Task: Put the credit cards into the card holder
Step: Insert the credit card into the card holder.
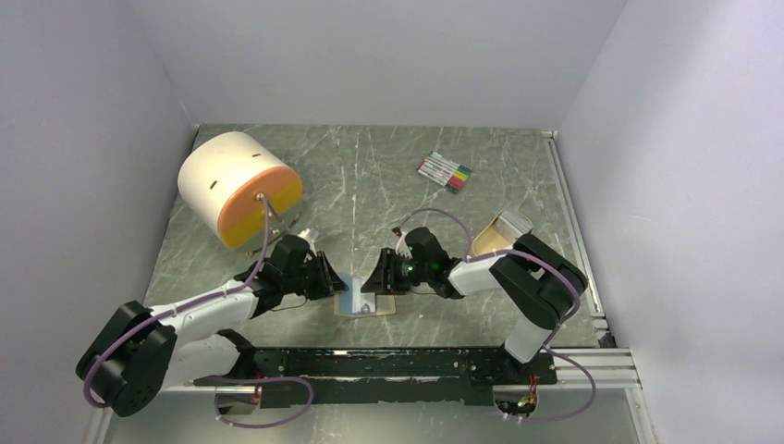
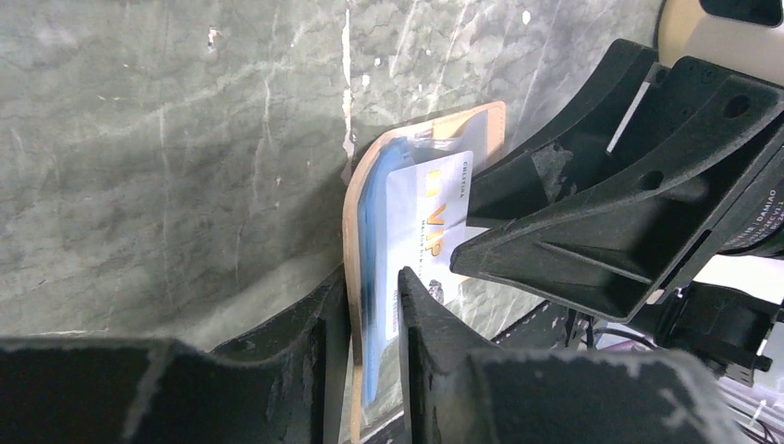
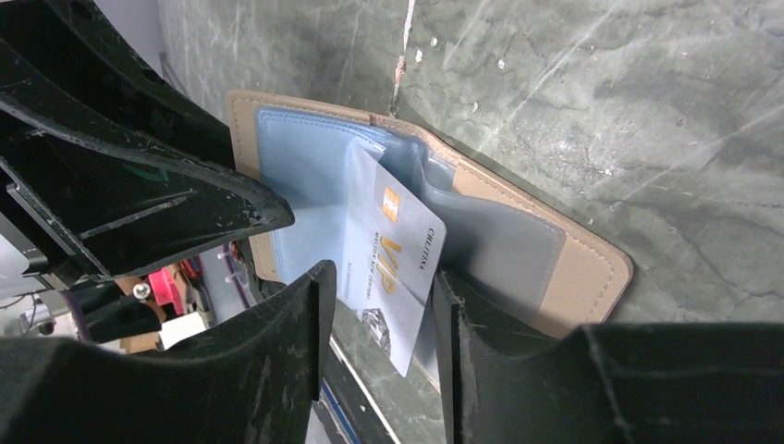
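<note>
The tan card holder (image 1: 370,305) lies open between my two grippers, its pale blue sleeves (image 3: 305,176) facing the right wrist camera. My left gripper (image 2: 374,319) is closing on the holder's tan flap (image 2: 349,240) and the blue sleeves beside it. One whitish credit card (image 3: 393,264) printed with gold VIP lettering sits partway in a sleeve, its lower corner sticking out. My right gripper (image 3: 379,310) is open around that protruding end, with a gap on each side. In the top view the left gripper (image 1: 335,282) and the right gripper (image 1: 377,280) nearly meet over the holder.
A white and orange drum (image 1: 238,188) stands at the back left, close to the left arm. A bundle of coloured marker pens (image 1: 445,172) lies at the back. A tan open-topped tray (image 1: 502,233) sits behind the right arm. A black rail (image 1: 388,365) runs along the near edge.
</note>
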### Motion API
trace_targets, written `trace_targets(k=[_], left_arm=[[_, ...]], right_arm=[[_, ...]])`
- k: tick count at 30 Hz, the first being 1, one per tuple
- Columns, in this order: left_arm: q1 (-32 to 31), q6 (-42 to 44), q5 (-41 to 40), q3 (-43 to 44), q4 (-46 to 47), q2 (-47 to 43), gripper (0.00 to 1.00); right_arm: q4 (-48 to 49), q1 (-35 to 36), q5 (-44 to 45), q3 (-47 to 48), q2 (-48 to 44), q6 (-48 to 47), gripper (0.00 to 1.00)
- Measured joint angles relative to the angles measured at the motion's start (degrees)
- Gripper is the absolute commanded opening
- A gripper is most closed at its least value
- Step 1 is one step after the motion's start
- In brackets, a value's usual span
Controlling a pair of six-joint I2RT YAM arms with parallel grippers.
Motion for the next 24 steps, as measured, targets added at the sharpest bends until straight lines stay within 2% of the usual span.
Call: trace_targets(k=[10,18,24], left_arm=[[0.0,-1.3,1.2,-1.0,2.1,-0.3,0.24],[0.0,-2.8,2.6,-2.8,4.8,-1.0,0.09],[0.0,-3.0,3.0,-2.9,5.3,-1.3,0.09]], right_arm=[[3.4,1.4,2.1,-1.7,-0.5,4.3,0.5],[8.0,1.7,1.9,-3.8,-0.4,7.8,0.58],[4.8,1.9,2.6,-2.6,-0.8,7.0,0.55]])
